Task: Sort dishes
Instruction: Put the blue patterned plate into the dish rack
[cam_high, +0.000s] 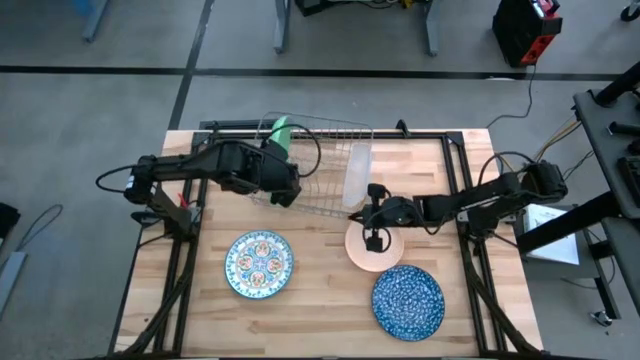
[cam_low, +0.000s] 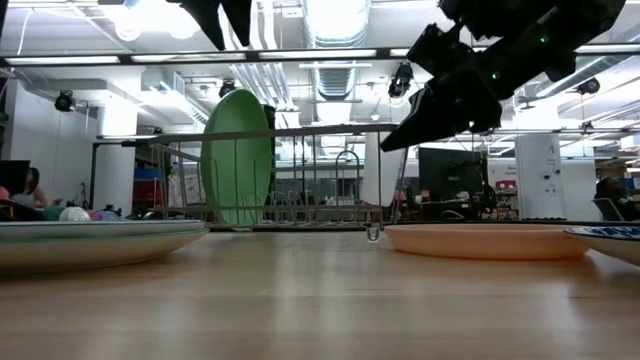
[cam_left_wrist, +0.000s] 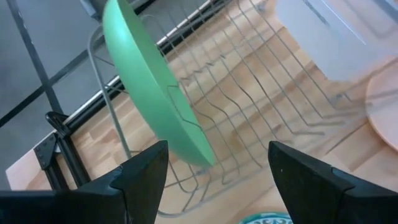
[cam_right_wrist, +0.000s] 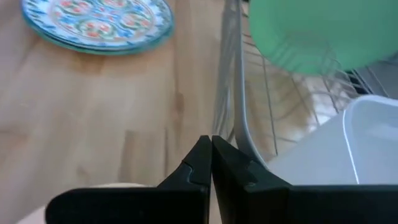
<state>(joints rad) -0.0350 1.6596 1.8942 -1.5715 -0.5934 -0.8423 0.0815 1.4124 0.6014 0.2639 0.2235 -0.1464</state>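
Green plate (cam_left_wrist: 158, 93) stands on edge in the wire rack (cam_high: 325, 165), face toward the left hand (cam_left_wrist: 214, 177) — fingers spread, empty. Right hand (cam_right_wrist: 210, 163) — pinched closed, empty — hovers over the peach bowl (cam_high: 365, 255).

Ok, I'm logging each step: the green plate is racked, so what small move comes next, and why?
Probably the right gripper, fingers shut, opens and lowers to the peach bowl just beneath it. The green plate already stands upright in the wire rack, and the open left gripper has let go.
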